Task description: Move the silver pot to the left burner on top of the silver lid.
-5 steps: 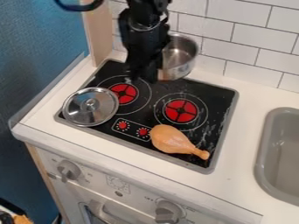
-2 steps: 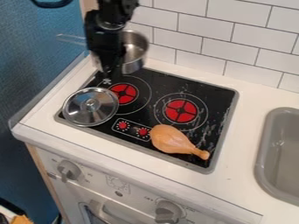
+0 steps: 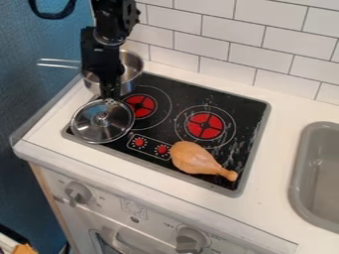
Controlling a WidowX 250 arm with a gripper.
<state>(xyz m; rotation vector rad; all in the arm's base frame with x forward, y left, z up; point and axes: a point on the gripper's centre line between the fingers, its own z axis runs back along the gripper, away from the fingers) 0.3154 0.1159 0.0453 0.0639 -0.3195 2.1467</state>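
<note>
Lower part of the frame: white toy oven front (image 3: 152, 213) with rounded grey knobs (image 3: 78, 192). Above it, a smooth white countertop (image 3: 271, 201) borders a glossy black, scratched hob (image 3: 242, 106) with red burner discs. At the hob's near edge lies a matte, orange-tan toy drumstick (image 3: 197, 158), bulbous at one end, its place unchanged. At left centre, a round, shiny silver metal lid with a small central knob (image 3: 92, 130) likewise remains put. Just beyond, the black two-finger gripper (image 3: 110, 96) pinches the wall of the silver metal pot (image 3: 134, 74); both have shifted leftward from upper centre and, most recently, lower. The cylindrical pot is now at upper left, behind the lid, its looped wire handle pointing left; contact with hob or lid cannot be determined. Farthest: glossy white rectangular wall tiles (image 3: 232, 39) with dark joints.
</note>
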